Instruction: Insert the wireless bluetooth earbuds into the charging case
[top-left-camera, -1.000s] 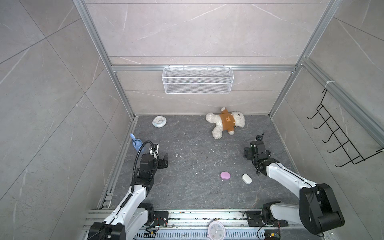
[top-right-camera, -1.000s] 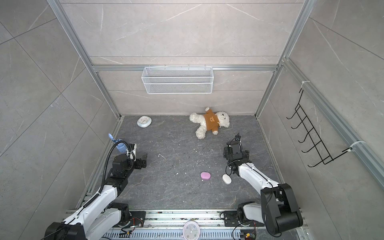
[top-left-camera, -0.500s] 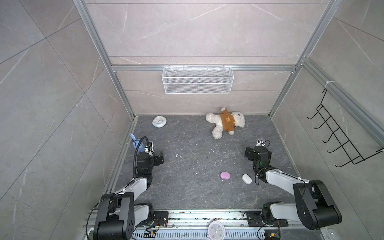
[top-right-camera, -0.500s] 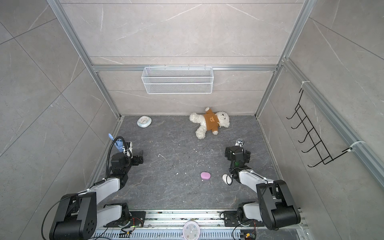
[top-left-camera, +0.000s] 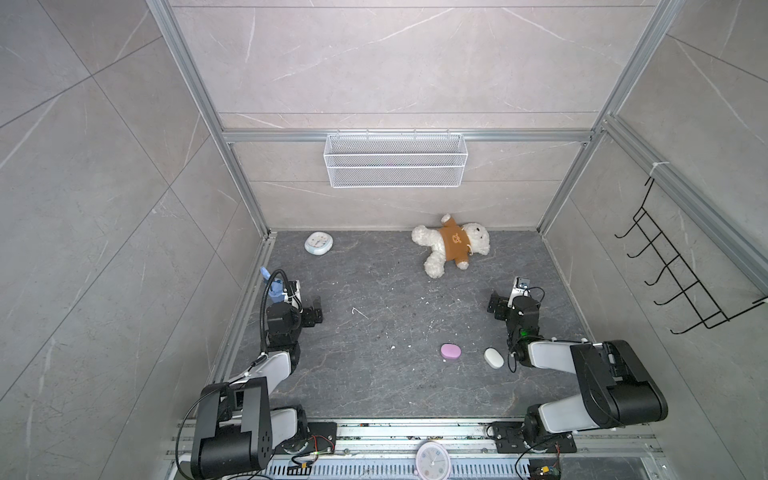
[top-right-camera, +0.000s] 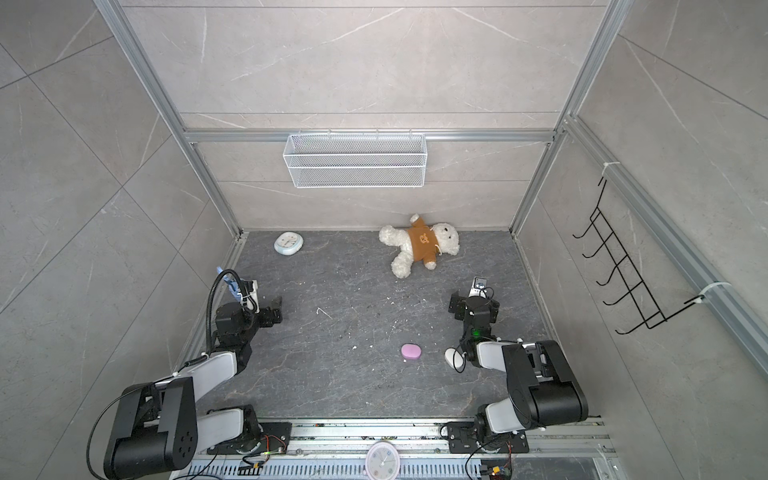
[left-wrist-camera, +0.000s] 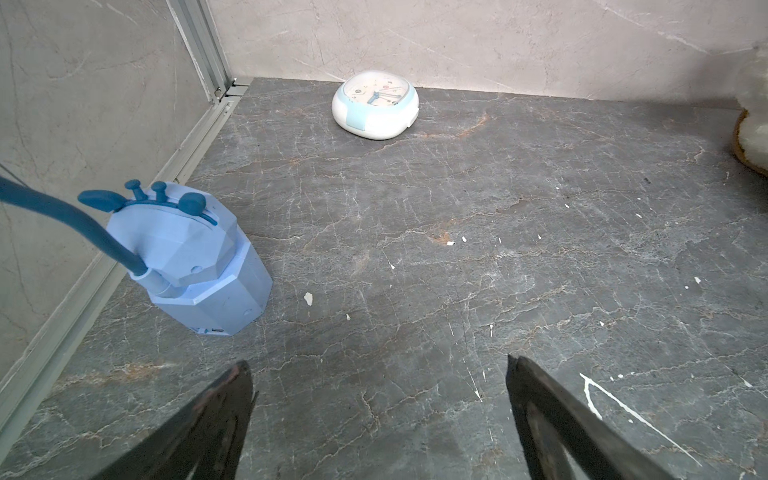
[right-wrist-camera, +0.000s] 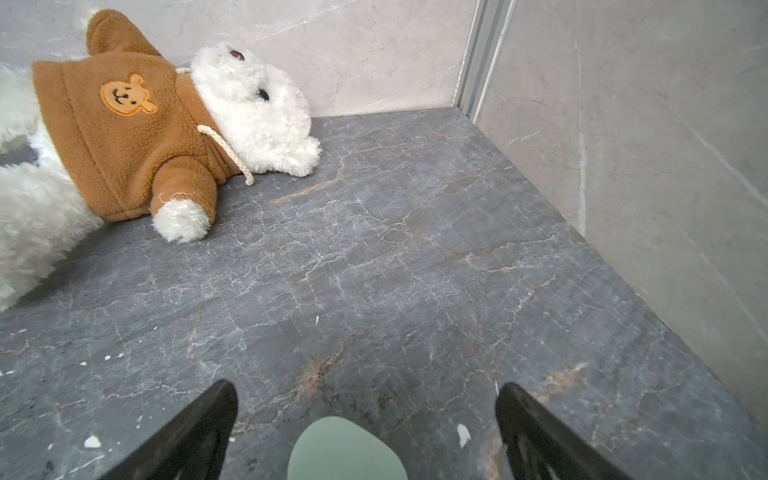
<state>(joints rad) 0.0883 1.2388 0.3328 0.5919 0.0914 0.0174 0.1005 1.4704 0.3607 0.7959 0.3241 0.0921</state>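
Note:
Two shut oval charging cases lie on the dark floor, a pink one (top-left-camera: 450, 351) (top-right-camera: 411, 351) and a white one (top-left-camera: 493, 358) (top-right-camera: 453, 358). The white one sits right beside my right forearm. No earbuds show in any view. My right gripper (top-left-camera: 515, 304) (top-right-camera: 476, 306) (right-wrist-camera: 365, 386) stands open, facing the back corner. A pale mint rounded pod (right-wrist-camera: 345, 451) lies on the floor between its fingers, untouched. My left gripper (top-left-camera: 293, 308) (top-right-camera: 250, 310) (left-wrist-camera: 379, 363) is open over bare floor with nothing in it.
A light blue gadget (left-wrist-camera: 195, 266) (top-left-camera: 272, 289) stands by the left wall next to my left gripper. A white clock (left-wrist-camera: 374, 104) (top-left-camera: 318, 243) and a teddy bear (top-left-camera: 451, 245) (right-wrist-camera: 124, 124) lie at the back. White crumbs dot the floor. A wire basket (top-left-camera: 395, 160) hangs on the back wall.
Both arms have shifted, their elbows rising away from the front rail. The grippers stay roughly where they were and remain open.

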